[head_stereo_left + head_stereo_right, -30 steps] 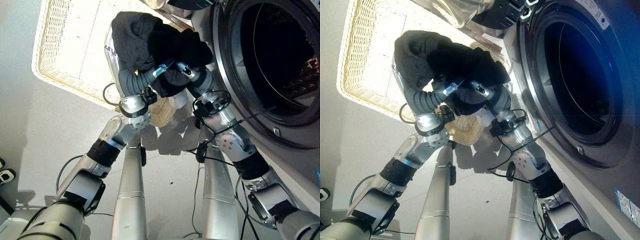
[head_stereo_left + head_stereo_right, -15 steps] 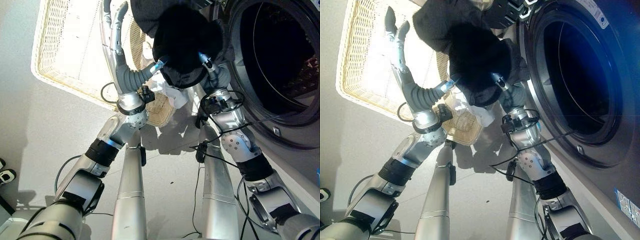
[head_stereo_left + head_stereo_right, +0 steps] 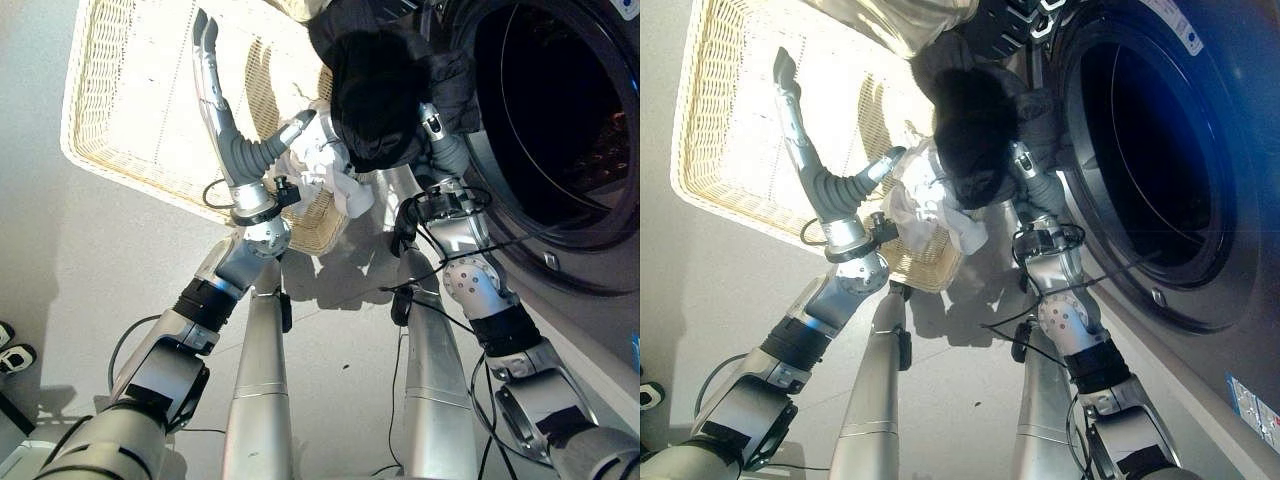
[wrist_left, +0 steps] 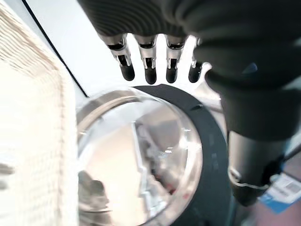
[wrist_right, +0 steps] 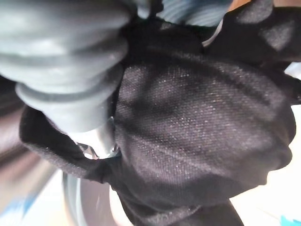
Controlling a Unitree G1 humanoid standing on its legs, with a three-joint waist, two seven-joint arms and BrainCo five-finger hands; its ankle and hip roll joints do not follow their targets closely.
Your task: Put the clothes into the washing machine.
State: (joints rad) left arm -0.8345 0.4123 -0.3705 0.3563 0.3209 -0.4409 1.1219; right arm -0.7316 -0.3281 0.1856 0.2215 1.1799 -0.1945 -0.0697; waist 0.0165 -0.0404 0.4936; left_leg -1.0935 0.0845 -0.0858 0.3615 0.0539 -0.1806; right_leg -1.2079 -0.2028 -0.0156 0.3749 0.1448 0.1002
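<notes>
Left hand (image 3: pixel 212 75) fingers straight, empty; right hand (image 5: pixel 70 70) in black garment (image 3: pixel 385 95)

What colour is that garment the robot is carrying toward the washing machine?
Black; the garment shows best in the right wrist view, with a fine woven sheen.

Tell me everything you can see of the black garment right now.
The black garment is a bunched, rounded bundle of dark cloth with a fine woven look, greyer folds trailing at its upper edge. It is carried off the floor on the right hand, whose fingers are buried in the cloth. It hangs beside the washing machine's round door opening, not yet inside the drum, above the near corner of the cream wicker basket with the white clothes. The left hand is apart from it, fingers straight.
</notes>
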